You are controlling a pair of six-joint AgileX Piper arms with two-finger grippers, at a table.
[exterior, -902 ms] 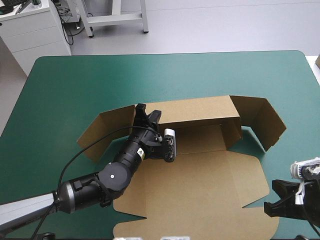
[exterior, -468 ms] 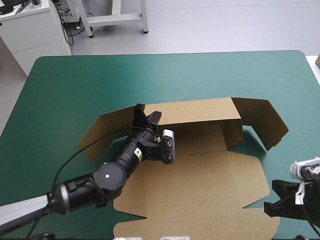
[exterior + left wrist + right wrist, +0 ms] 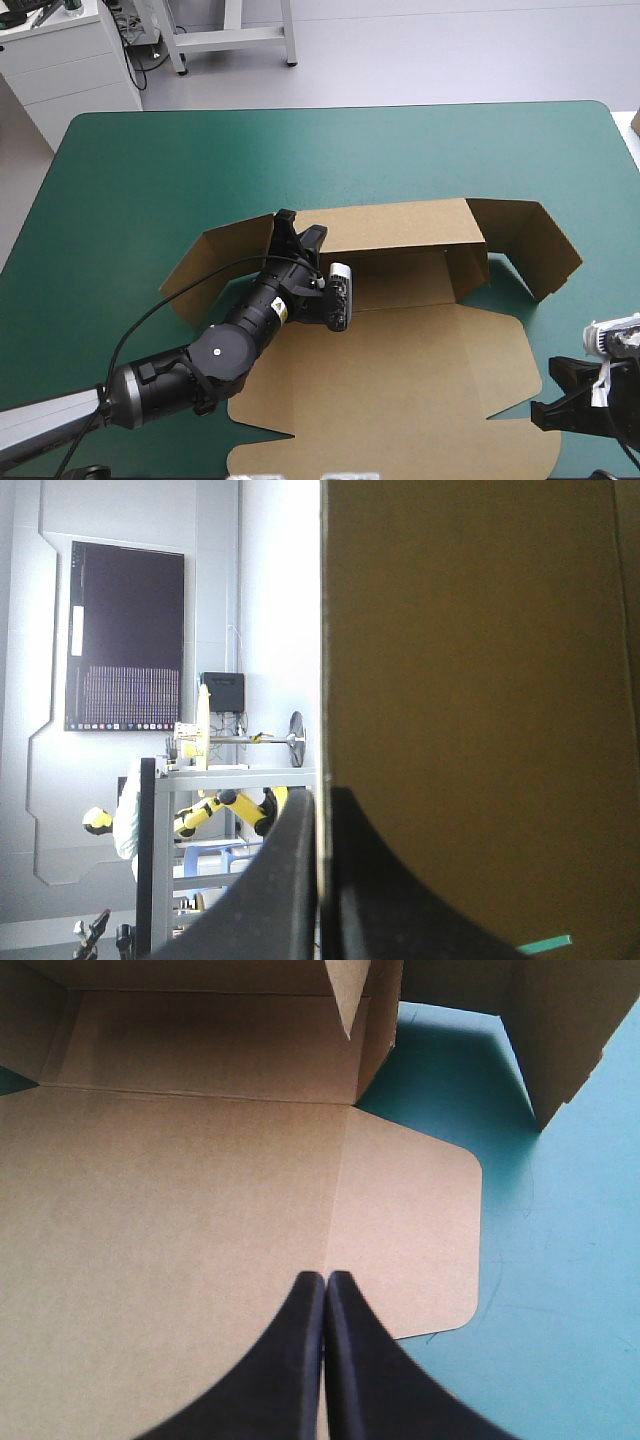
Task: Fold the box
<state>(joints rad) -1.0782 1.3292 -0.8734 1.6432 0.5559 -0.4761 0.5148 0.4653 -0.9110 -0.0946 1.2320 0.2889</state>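
I see the desk [image 3: 150,170] carrying the box [image 3: 400,350] at its middle, back wall raised, lid flat toward me. My left end effector [image 3: 297,228] pinches that wall's top edge. The right end effector [image 3: 325,1280], pressed together, hangs near the lid's right corner.

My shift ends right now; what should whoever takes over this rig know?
Left gripper: shut on the left end of the raised far wall of the brown cardboard box.
Right gripper: shut, holding nothing, by the flat sheet's right edge.
Done: far wall up, both end wings bent nearward.
To do: the big near panels lie flat on the teal-green table cover, not yet folded.
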